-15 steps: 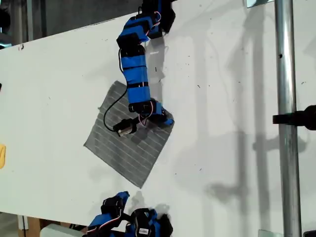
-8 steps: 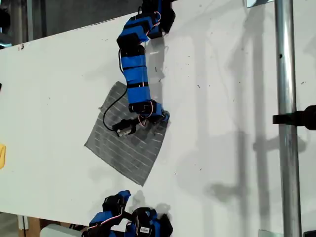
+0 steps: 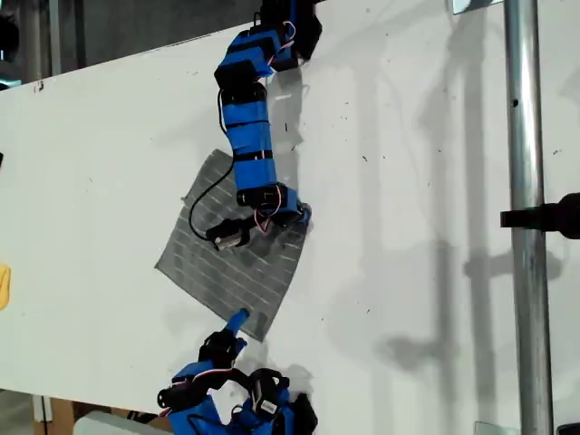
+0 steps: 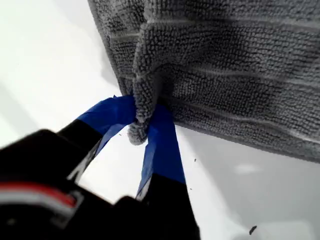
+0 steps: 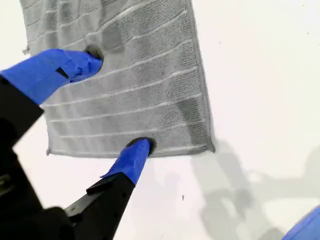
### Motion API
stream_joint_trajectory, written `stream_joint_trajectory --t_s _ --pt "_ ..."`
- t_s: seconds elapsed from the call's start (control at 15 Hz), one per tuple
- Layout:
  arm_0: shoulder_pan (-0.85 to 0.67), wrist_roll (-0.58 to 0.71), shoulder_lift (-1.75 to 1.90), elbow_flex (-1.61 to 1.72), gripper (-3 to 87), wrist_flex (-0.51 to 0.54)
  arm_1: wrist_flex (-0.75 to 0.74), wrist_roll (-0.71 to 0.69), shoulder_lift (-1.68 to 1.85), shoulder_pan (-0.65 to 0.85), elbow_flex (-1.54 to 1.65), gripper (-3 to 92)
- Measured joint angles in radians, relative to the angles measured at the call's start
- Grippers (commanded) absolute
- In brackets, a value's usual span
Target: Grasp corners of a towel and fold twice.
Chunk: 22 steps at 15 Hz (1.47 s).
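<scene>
I am seeing no container in any view: the towel [image 3: 231, 254] is lying straight on the white table [image 3: 408, 181], toward the exterior view's left of centre, turned like a diamond.

My first gripper [image 4: 141, 125] is pinching a corner [image 4: 140, 117] of the towel, with the blue-taped jaws closed tight on a bunched tip of grey pile and the fabric puckering above it. In the exterior view that same gripper [image 3: 299, 216] is sitting at the end of the arm reaching down from the top edge, at the towel's corner nearest the exterior view's right.

My second gripper [image 5: 117, 100] is standing wide open and gripping nothing. Its blue fingertips [image 5: 137, 152] are straddling the striped cloth, one near the towel's near edge and one further in; whether they are touching the fabric I cannot tell. In the exterior view this gripper [image 3: 236, 322] is poking up from the bottom edge, just at the towel's lowest corner [image 3: 261, 337].

Compared with a second ago, the pinched corner has been drawn inward, so the towel's edge on the exterior view's right is now crumpled. My second gripper has risen from the bottom edge toward the cloth.
</scene>
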Motion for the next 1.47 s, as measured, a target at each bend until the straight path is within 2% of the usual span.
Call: stream_joint_trajectory --t_s 0.4,0.6,0.67,0.93,1.2,1.33,1.47 --pt "-0.161 0.000 -0.017 0.422 25.8 -0.362 0.003 0.008 0.006 -0.009 0.002 -0.3" --pt "-0.201 0.002 -0.160 0.437 24.4 -0.443 -0.008 0.014 0.015 -0.014 0.014 -0.3" --pt "-0.199 -0.008 -0.238 0.426 20.6 -0.460 -0.009 0.015 0.017 -0.014 0.018 -0.3" --pt "-0.196 -0.040 -0.295 0.387 -2.8 -0.482 -0.023 0.018 0.031 -0.017 0.040 -0.3" --pt "-0.161 -0.087 -0.284 0.371 -2.9 -0.477 -0.029 0.020 0.035 -0.017 0.044 -0.3" --pt "-0.101 -0.126 -0.250 0.310 -2.9 -0.413 -0.014 0.020 0.063 -0.023 0.048 -0.3" --pt "0.015 -0.189 -0.235 0.164 -2.9 -0.304 0.008 0.020 0.147 -0.044 0.089 -0.3"
